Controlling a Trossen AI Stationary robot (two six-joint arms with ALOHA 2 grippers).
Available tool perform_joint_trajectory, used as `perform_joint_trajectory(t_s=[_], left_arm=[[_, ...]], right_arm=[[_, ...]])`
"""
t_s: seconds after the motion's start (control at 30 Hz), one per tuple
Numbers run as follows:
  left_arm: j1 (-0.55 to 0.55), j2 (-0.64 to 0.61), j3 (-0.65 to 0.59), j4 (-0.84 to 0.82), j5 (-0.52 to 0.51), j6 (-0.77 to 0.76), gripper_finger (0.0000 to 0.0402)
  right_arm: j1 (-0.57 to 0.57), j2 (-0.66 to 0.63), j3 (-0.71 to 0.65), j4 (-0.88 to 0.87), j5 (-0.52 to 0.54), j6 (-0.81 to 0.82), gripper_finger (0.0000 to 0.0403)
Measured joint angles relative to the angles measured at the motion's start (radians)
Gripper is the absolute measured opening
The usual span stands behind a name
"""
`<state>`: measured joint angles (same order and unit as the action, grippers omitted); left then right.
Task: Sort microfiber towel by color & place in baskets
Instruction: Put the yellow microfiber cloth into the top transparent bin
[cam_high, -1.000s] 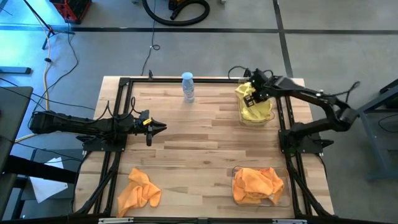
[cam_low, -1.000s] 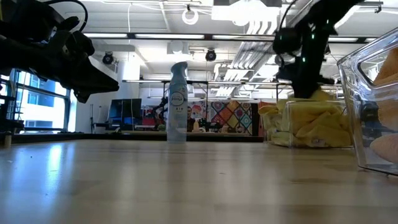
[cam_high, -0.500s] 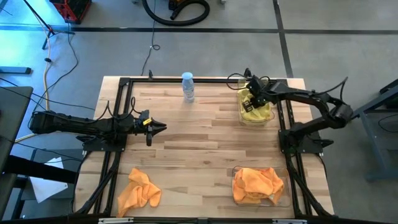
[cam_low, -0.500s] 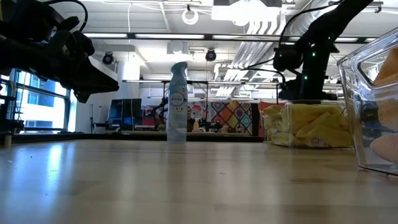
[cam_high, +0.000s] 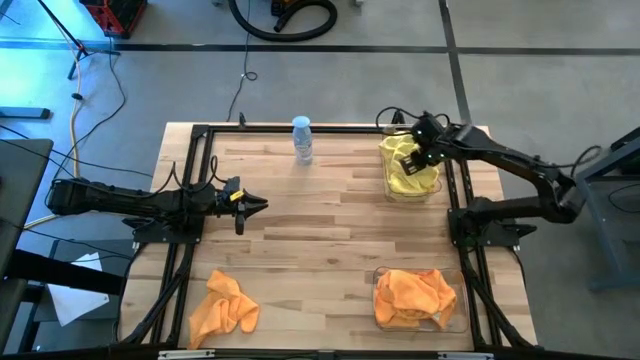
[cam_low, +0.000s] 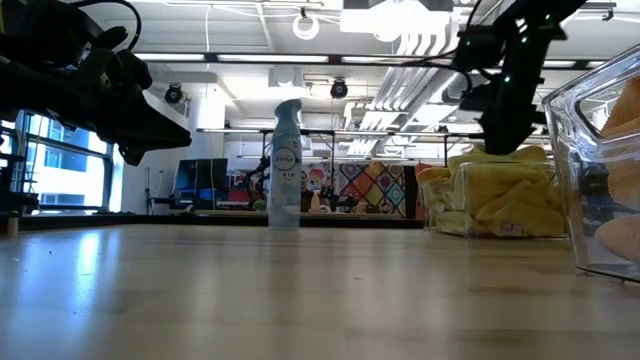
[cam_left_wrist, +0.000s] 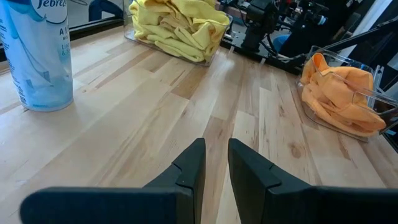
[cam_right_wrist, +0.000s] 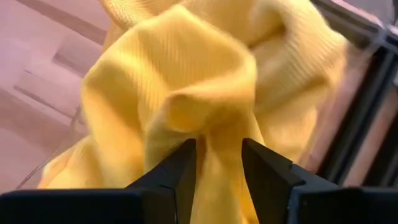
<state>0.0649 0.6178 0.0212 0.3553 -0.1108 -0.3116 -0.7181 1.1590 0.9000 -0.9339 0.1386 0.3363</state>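
While the right tool (cam_high: 418, 152) hangs released over the yellow towels (cam_high: 408, 168) in their basket (cam_high: 388, 190), the loose orange towel (cam_high: 222, 306) looks next.

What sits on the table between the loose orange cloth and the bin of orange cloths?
Nothing: the high view shows only bare wood between the loose orange cloth and the bin of orange cloths.

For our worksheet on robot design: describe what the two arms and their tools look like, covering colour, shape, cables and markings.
Both arms are dark, slender and jointed. The left tool ends in two flat, tapering black fingers, with a small yellow mark behind them. The right tool has matching blocky black fingers. Thin black cables loop near the right arm's wrist.
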Motion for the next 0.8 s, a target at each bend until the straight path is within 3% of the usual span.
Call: perform_joint_trajectory(t_s=[0.27, 0.43, 0.6, 0.8], left_arm=[[0.000, 0.000, 0.000, 0.000, 0.000, 0.000, 0.0055], [0.000, 0.000, 0.000, 0.000, 0.000, 0.000, 0.0055], [0.000, 0.000, 0.000, 0.000, 0.000, 0.000, 0.0055], [0.000, 0.000, 0.000, 0.000, 0.000, 0.000, 0.0055]], right_arm=[[0.000, -0.175, 0.009, -0.069, 0.001, 0.079, 0.0129], [0.010, -0.226, -0.020, 0.083, 0.023, 0.058, 0.0129], [0.014, -0.151, -0.046, 0.221, 0.026, 0.059, 0.0129], [0.001, 0.053, -0.046, 0.258, 0.026, 0.066, 0.0129]])
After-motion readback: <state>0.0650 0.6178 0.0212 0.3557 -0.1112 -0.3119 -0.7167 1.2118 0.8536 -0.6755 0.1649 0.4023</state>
